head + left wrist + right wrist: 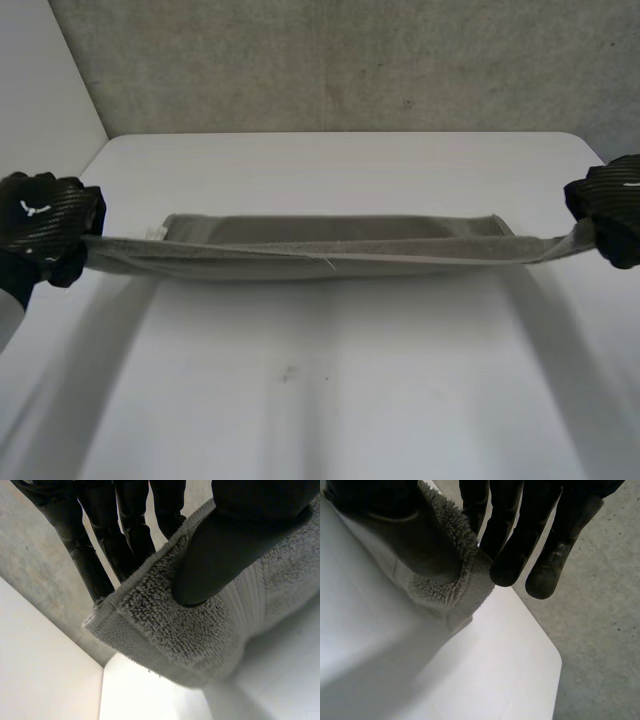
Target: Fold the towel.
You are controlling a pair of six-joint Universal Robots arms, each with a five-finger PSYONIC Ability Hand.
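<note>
Head view gives you the grey towel [330, 245] stretched in a long band across the middle of the white table [330, 400], with one end in each hand. Your left hand [45, 230] has one end and your right hand [610, 205] has the other. They are pulled well apart, and that reads as deliberate: tension keeps the near hem straight, so the layers line up for the fold.

In the left wrist view, the thumb [220, 555] presses onto the pile just inside the corner, with the fingers [100, 555] straight behind the cloth. That makes a firm pinch on the hemmed corner. In the right wrist view, the thumb [420, 545] clamps the opposite corner against the nearest finger, while the other fingers [515, 555] hang loosely past the hem and touch nothing.

The towel already looks doubled along its length, with a second layer lying behind the taut front hem. You cannot tell whether that back layer rests on the table or hangs just above it.

For room, bare tabletop lies open on the near side of the towel and a narrower strip lies beyond it, up to the grey wall [350, 60]. Both hands sit near the table's side edges, and the right one is close to a rounded corner [555, 660]. My judgement is that any further spread has little margin, and laying the towel down towards the near side is the roomier option.
</note>
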